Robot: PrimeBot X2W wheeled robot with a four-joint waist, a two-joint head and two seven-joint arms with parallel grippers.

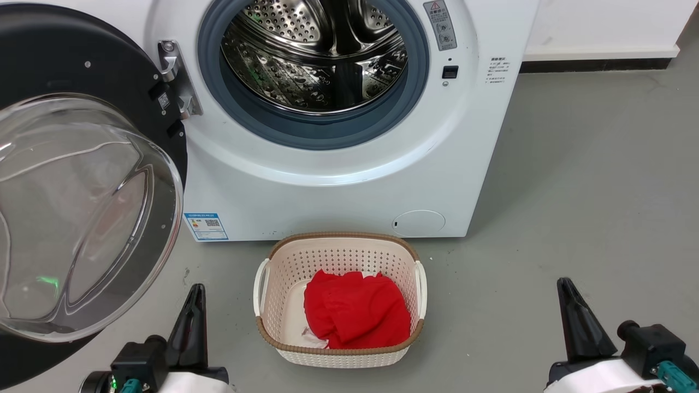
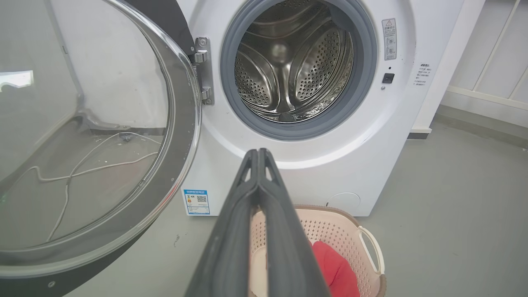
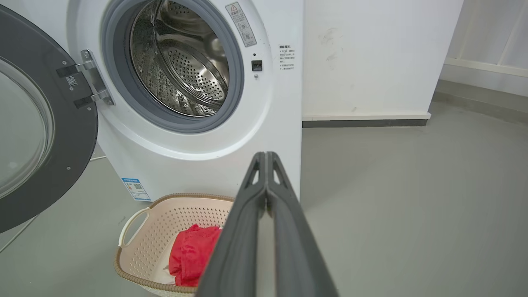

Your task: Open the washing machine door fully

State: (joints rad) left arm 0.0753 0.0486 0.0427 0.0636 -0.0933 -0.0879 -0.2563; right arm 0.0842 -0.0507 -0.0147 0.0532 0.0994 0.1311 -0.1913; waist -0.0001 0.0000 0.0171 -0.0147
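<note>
The door (image 1: pixel 82 218) stands swung wide on its hinge at the left edge of the washer (image 1: pixel 338 185), glass bowl facing out and the steel drum (image 1: pixel 317 54) exposed. The left gripper (image 1: pixel 196 295) and right gripper (image 1: pixel 565 292) are both clenched on nothing, well above the floor (image 1: pixel 573 191). They sit either side of the basket (image 1: pixel 338 248) of red cloth (image 1: pixel 355 311), which stands just before the washer's front.
</note>
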